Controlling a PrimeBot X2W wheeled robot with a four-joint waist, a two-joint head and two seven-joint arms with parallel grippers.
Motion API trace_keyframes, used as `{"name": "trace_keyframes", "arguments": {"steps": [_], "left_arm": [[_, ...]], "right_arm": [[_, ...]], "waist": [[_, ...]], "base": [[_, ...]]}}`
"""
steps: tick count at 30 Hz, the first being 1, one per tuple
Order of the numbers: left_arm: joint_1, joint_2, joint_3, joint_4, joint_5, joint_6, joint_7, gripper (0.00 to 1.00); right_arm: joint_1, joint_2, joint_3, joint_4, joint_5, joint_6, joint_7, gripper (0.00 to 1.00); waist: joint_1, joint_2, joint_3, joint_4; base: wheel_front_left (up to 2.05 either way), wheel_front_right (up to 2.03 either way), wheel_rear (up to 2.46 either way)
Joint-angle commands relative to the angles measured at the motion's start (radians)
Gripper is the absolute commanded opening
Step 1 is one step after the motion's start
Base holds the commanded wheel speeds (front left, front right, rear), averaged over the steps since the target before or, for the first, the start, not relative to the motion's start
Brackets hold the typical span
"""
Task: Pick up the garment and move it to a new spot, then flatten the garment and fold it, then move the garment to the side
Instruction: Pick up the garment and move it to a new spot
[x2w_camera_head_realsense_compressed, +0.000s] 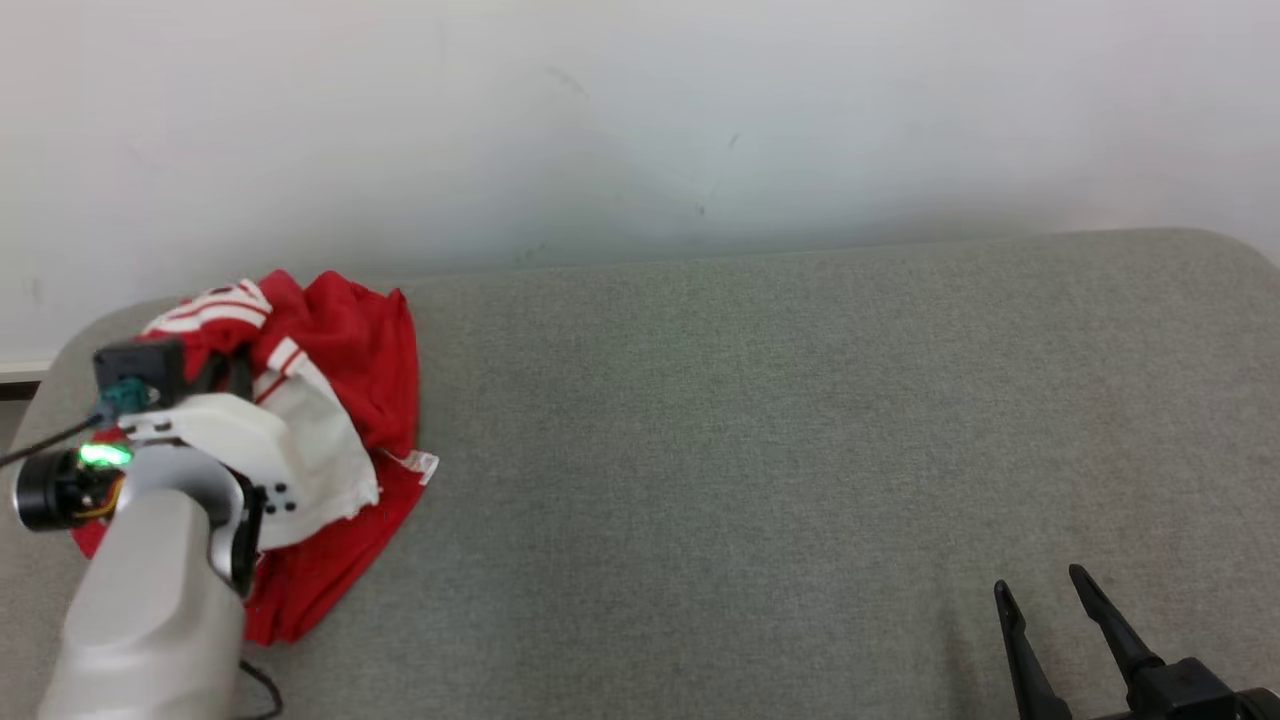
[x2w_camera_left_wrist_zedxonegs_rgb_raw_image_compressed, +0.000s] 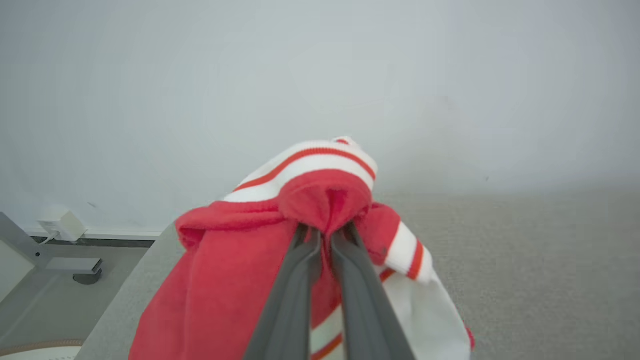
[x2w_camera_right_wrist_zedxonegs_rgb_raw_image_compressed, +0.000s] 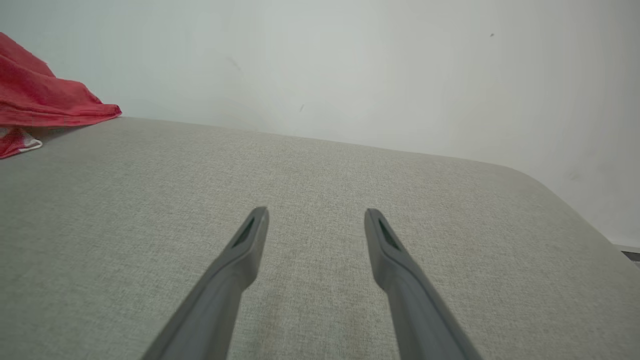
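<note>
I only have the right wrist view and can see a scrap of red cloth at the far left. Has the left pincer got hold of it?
Observer: Yes, the left pincer is shut on a red fold of the garment, below its white striped band.
Operator: Flat or bunched?
Observer: Bunched in a heap near the back left corner of the grey padded surface.
Operator: Where's my right pincer from there?
Observer: The right pincer sits at the front right, diagonally across from the heap.
</note>
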Motion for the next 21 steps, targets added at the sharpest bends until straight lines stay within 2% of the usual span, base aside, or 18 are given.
{"name": "trace_keyframes", "arguments": {"steps": [1, 9, 13, 21], "left_arm": [[-0.025, 0.015, 0.009, -0.036, -0.019, -0.011, 0.006, 0.00], [-0.074, 0.047, -0.004, -0.284, -0.044, -0.066, 0.118, 0.00], [-0.086, 0.037, -0.010, -0.456, -0.082, -0.088, 0.203, 0.00], [-0.045, -0.024, -0.071, -0.783, -0.166, -0.115, 0.381, 0.00]], "right_arm": [[0.012, -0.002, 0.000, 0.002, 0.007, -0.002, 0.001, 1.00], [0.025, -0.001, 0.004, 0.003, 0.017, -0.002, 0.001, 1.00], [0.028, 0.006, 0.003, 0.003, 0.021, -0.002, 0.001, 1.00], [0.022, 0.016, 0.006, 0.003, 0.024, -0.002, 0.001, 1.00]], "waist": [[0.0000, 0.0000, -0.011, 0.007], [0.0000, 0.0000, -0.030, -0.001], [0.0000, 0.0000, -0.035, -0.016], [0.0000, 0.0000, -0.040, -0.065]], "base": [[0.00, 0.00, 0.00], [0.00, 0.00, 0.00], [0.00, 0.00, 0.00], [0.00, 0.00, 0.00]]}}
